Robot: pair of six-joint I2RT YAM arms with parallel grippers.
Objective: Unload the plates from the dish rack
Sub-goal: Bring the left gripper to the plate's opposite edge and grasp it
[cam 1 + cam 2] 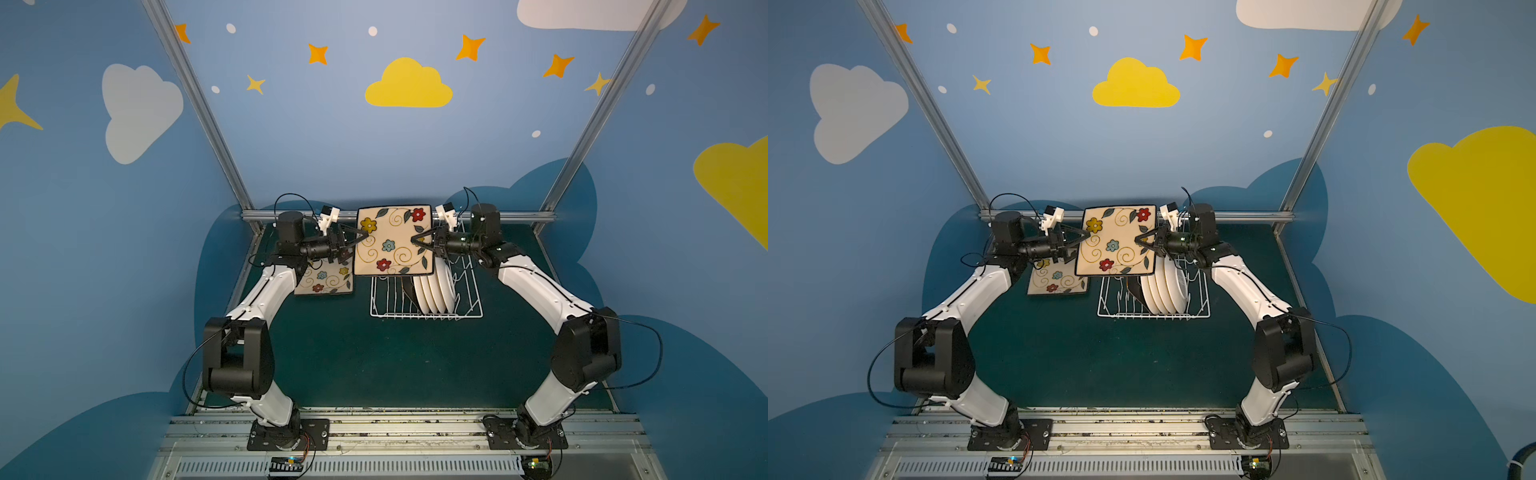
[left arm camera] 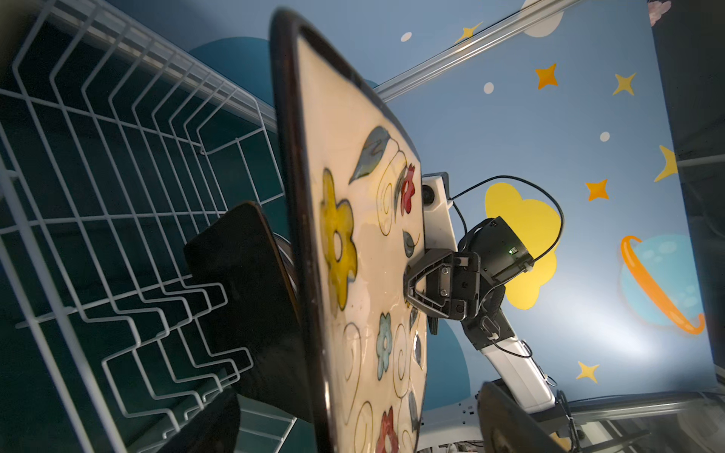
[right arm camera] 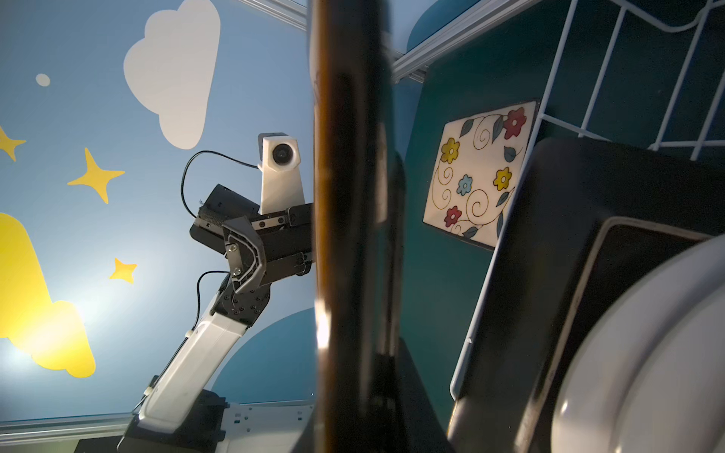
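Sq plate [image 1: 394, 240] hides rack [image 1: 384, 316] rear.

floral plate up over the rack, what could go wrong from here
1. Only the right gripper is shut on the square floral plate, at one edge; it could pivot or slip onto the round white plates in the dish rack below.
2. The left gripper straddles the opposite edge with jaws open; closing off-line might knock the plate loose.

Green tabletop [image 1: 374, 361] bears floral plate [image 1: 327, 283] beside dish rack [image 1: 426, 317].
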